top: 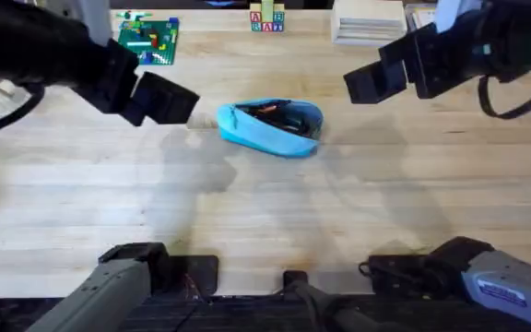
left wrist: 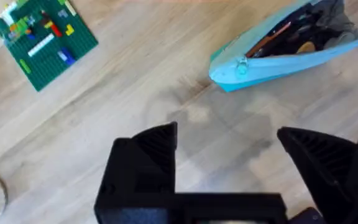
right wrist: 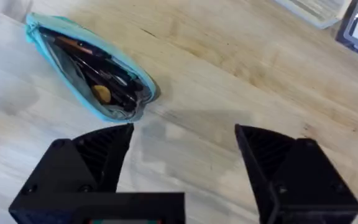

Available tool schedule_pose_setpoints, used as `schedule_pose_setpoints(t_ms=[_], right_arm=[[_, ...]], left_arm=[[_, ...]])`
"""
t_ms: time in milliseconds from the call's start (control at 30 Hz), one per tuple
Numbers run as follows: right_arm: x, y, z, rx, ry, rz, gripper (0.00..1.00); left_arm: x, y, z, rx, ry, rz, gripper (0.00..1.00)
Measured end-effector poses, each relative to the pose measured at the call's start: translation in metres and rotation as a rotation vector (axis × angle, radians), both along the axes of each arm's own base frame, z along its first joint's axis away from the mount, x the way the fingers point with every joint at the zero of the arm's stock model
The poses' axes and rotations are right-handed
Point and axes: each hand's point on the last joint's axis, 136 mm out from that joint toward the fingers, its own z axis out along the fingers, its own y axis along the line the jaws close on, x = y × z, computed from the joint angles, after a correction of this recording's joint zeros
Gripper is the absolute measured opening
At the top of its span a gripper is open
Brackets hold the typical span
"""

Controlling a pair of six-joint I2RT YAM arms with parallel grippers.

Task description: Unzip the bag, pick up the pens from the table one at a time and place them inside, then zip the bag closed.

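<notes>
Bag (top: pixel 275 126) unzipped on table (top: pixel 265 221), pens (top: pixel 279 114) inside; left gripper (top: pixel 184 106) and right gripper (top: pixel 362 86) jaws apart, empty.

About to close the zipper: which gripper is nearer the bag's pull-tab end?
Left. The left gripper hovers open just off the bag's pull-tab end. The right gripper, also open, hangs off the opposite end, slightly farther away and up.

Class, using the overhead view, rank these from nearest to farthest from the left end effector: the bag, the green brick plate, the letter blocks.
From the left end effector:
1. Bag, just beside it, mid-table.
2. Green brick plate, behind it at the far edge.
3. Letter blocks, far edge, centre.
</notes>
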Motion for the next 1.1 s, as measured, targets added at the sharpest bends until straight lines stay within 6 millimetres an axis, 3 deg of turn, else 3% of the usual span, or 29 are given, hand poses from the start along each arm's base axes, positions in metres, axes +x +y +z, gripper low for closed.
schedule_pose_setpoints(t_ms=[267,533,800,1100], right_arm=[[0.0,0.0,0.0,0.013,0.005,-0.018,0.998],[-0.003,0.002,-0.002,0.045,0.024,-0.057,0.998],[-0.016,0.028,0.0,0.051,0.015,-0.027,0.998],[-0.03,0.06,-0.006,0.082,0.04,-0.011,0.997]], left_arm=[[-0.007,0.013,-0.009,-0.079,0.015,-0.145,0.992],[0.004,0.026,-0.032,-0.174,0.036,-0.291,0.992],[0.021,0.044,-0.051,-0.207,0.023,-0.326,0.992],[0.028,0.061,-0.053,-0.188,-0.014,-0.303,0.992]])
